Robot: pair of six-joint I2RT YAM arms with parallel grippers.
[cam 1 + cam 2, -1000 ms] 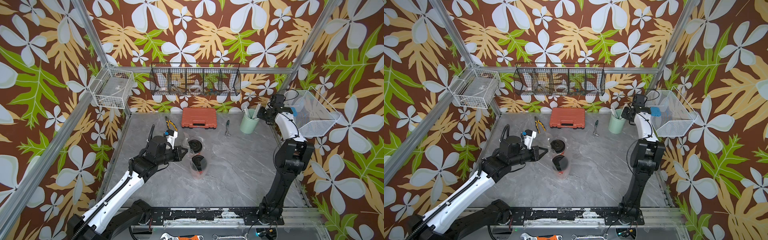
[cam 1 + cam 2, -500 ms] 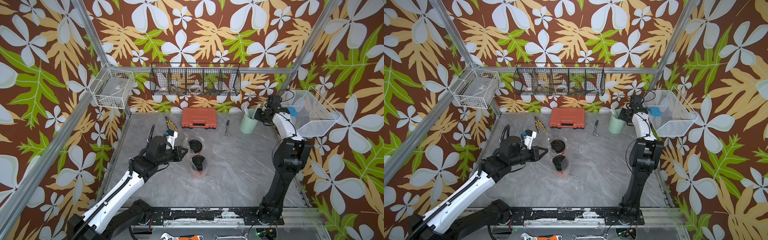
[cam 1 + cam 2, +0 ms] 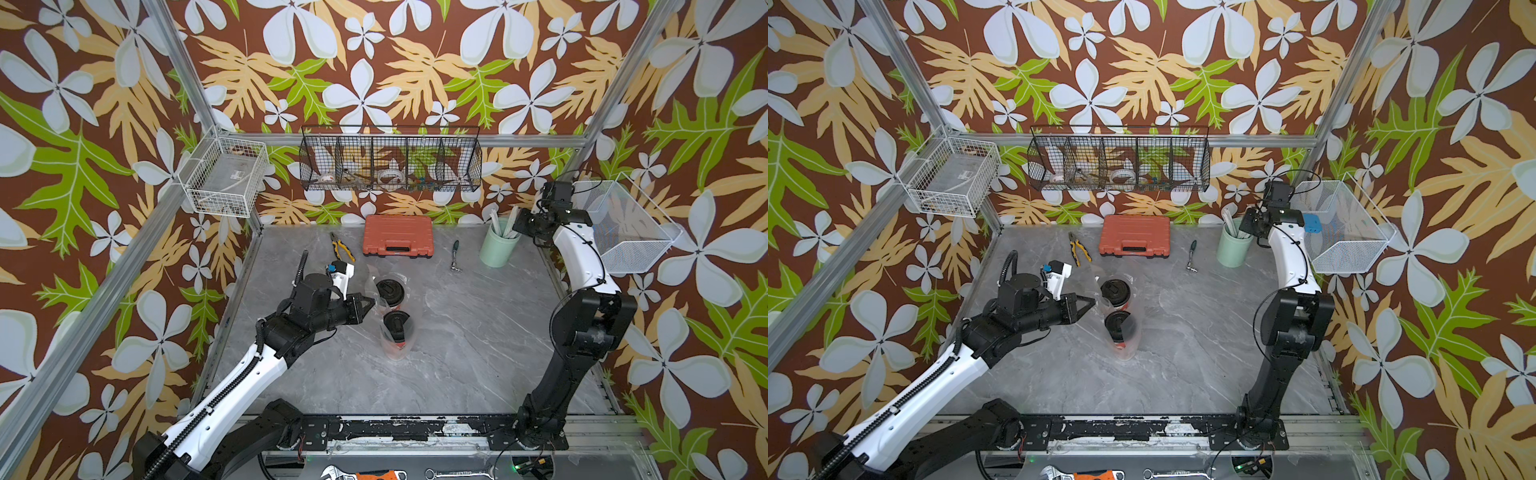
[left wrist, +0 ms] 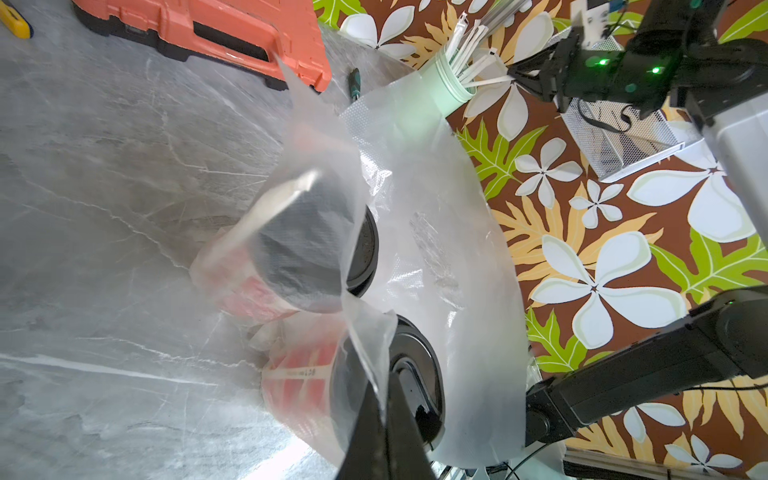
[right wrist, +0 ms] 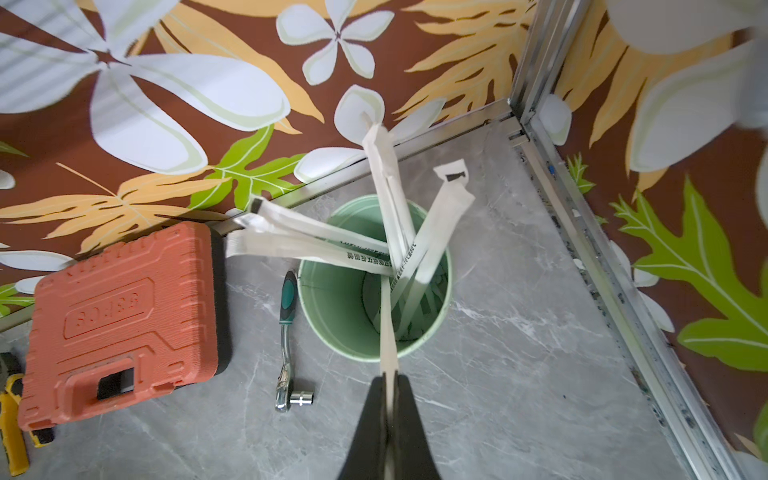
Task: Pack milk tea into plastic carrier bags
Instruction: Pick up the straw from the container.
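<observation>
Where the grey table (image 3: 457, 365) fills the lower middle of both top views, you see the orange case (image 3: 397, 241) at its back edge. Just left of centre, the far milk tea cup (image 3: 390, 288) and the near milk tea cup (image 3: 397, 326) stand upright, almost touching, with clear bag (image 4: 436, 199) film around them; your left gripper (image 4: 384, 386) is clenched on that film. Upper right of the top views, your right gripper (image 5: 388, 382) pinches a wrapped straw (image 5: 386, 332) rising from the green cup (image 5: 332, 291).

Grey marble table (image 3: 478, 353) holds orange case (image 3: 398, 235), pliers (image 3: 341, 248), ratchet (image 3: 456, 255), green cup (image 3: 494, 251) and two bagged milk tea cups (image 3: 397, 326).
</observation>
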